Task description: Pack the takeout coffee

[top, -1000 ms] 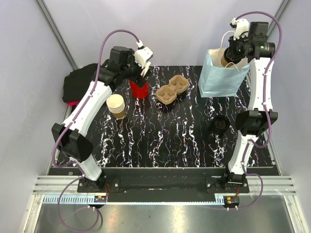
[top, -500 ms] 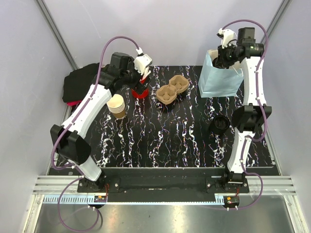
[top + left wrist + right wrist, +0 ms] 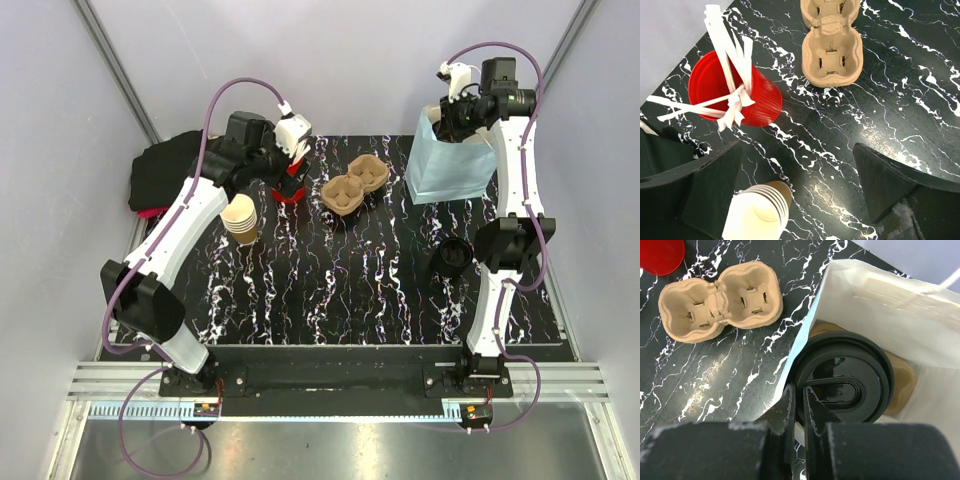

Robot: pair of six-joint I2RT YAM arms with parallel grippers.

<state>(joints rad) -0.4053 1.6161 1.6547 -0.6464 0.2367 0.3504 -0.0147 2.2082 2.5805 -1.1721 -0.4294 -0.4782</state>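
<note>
Takeout coffee (image 3: pixel 850 367) sat inside the pale blue paper bag (image 3: pixel 880 305) at the far right of the tabletop (image 3: pixel 330 290), black lid up, roughly upright. Some tan showed under the lid; cup body or something beneath it, couldn't tell.

Right claw (image 3: pixel 799 389) was reaching into the bag mouth, fingers nearly pressed together, pinching the left rim of the coffee's lid as far as the wrist view showed. The bag's edge ran right beside that pinch. Couldn't tell if the paper was caught in it too.

Left claw (image 3: pixel 796 150) was spread wide and held nothing. It hung over the tabletop near the red cup (image 3: pixel 715 80) of white utensils (image 3: pixel 725 45), with the stack of kraft cups (image 3: pixel 760 215) just below. The cup carrier (image 3: pixel 720 302) lay on the tabletop left of the bag, apart from it.

Step in hand, judged: seating the coffee in the bag. To do it well:
- Keep the cup vertical, since a rim pinch could let it swing.
- Lower until the base rests on something firm before letting go.
- Open only a little so the fingers don't push the bag wall.
- Lift straight up, clear of the bag's edge and handle.

Risk: a snagged bag could tip over along with the cup.
</note>
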